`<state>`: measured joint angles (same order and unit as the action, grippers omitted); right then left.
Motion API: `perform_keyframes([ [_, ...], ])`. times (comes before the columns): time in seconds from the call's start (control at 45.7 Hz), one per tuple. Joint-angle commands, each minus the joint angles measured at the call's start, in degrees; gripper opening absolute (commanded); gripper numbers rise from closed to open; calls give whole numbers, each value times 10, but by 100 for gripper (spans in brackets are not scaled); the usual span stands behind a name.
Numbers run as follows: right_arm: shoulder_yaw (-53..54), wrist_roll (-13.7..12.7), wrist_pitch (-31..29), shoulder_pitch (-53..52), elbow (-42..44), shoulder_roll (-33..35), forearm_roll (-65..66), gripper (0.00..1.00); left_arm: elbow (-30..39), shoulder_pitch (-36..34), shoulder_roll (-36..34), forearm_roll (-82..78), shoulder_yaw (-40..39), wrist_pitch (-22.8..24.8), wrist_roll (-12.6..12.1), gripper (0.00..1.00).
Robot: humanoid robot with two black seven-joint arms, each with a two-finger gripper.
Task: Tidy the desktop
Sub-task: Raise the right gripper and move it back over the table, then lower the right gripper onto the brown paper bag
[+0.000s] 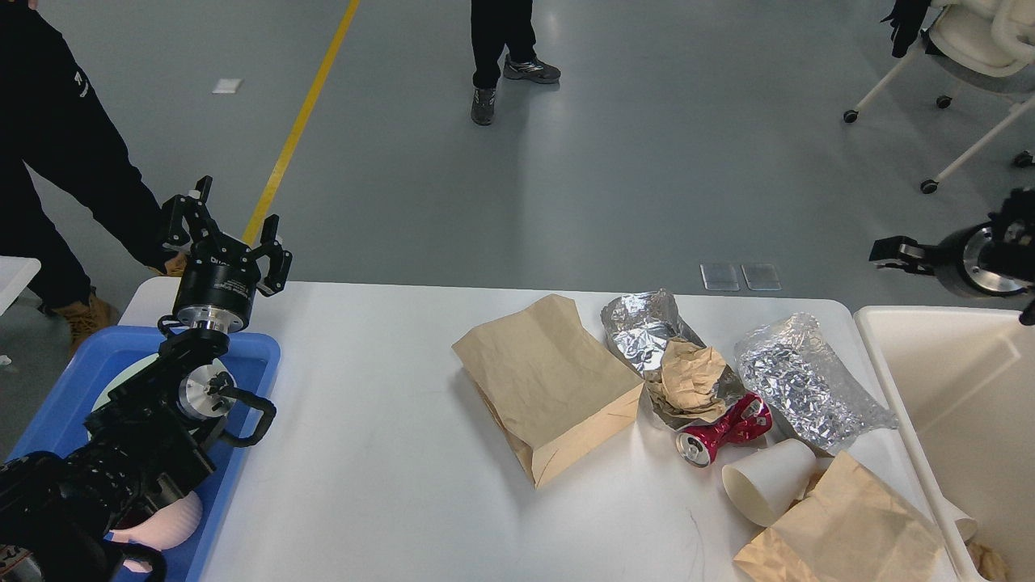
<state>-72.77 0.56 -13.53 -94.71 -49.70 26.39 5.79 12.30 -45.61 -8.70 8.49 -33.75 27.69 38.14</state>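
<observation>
The white desktop (380,453) spans the view. On its right half lie a brown paper bag (543,380), a crumpled foil sheet (647,327) with a wad of brown paper (687,380) on it, a foil bundle (808,380), a crushed red can (724,428), a tipped white paper cup (768,481) and a second brown bag (849,533). My left gripper (222,222) is open and empty, raised above the desktop's far left corner. My right gripper (897,252) is at the far right edge beyond the bin; its fingers cannot be told apart.
A blue plastic tray (259,356) at the left holds a plate and a pinkish bowl (166,525) under my left arm. A cream bin (954,388) stands at the right. People stand beyond the table; a wheeled chair (962,48) is at far right.
</observation>
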Motion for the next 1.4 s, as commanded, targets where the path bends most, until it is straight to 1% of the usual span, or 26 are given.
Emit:
perform_keyframes([
  [0.0, -16, 1, -74, -105, -58, -40, -1, 100, 0, 0, 0, -1, 0, 0, 0, 96],
  [0.131, -15, 3, -171, -209, -110, -70, -1, 100, 0, 0, 0, 0, 0, 0, 0, 96],
  [0.262, -15, 4, -241, -291, -168, -92, -2, 100, 0, 0, 0, 0, 0, 0, 0, 96],
  [0.503, -7, 5, -345, -414, -261, -107, -3, 100, 0, 0, 0, -1, 0, 0, 0, 96],
  [0.591, 0, 6, -370, -450, -285, -110, -3, 100, 0, 0, 0, -1, 0, 0, 0, 96],
  [0.678, 12, 6, -387, -457, -289, -114, -3, 100, 0, 0, 0, -1, 0, 0, 0, 96],
  [0.831, 35, 4, -372, -439, -283, -114, -3, 100, 0, 0, 0, 0, 0, 0, 0, 96],
  [0.941, 73, 2, -348, -368, -266, -114, -4, 100, 0, 0, 0, 0, 0, 0, 0, 96],
  [1.028, 107, 1, -307, -288, -240, -114, -15, 100, 0, 0, 0, 0, 0, 0, 0, 96],
  [1.137, 118, 0, -224, -176, -212, -119, -74, 100, 0, 0, 0, -1, 0, 0, 0, 96],
  [1.203, 115, -1, -183, -122, -198, -130, -115, 100, 0, 0, 0, 0, 0, 0, 0, 96],
  [1.269, 117, -1, -159, -81, -178, -150, -152, 100, 0, 0, 0, -1, 0, 0, 0, 96],
  [1.378, 118, -2, -143, -36, -152, -178, -207, 100, 0, 0, 0, -1, 0, 0, 0, 96],
])
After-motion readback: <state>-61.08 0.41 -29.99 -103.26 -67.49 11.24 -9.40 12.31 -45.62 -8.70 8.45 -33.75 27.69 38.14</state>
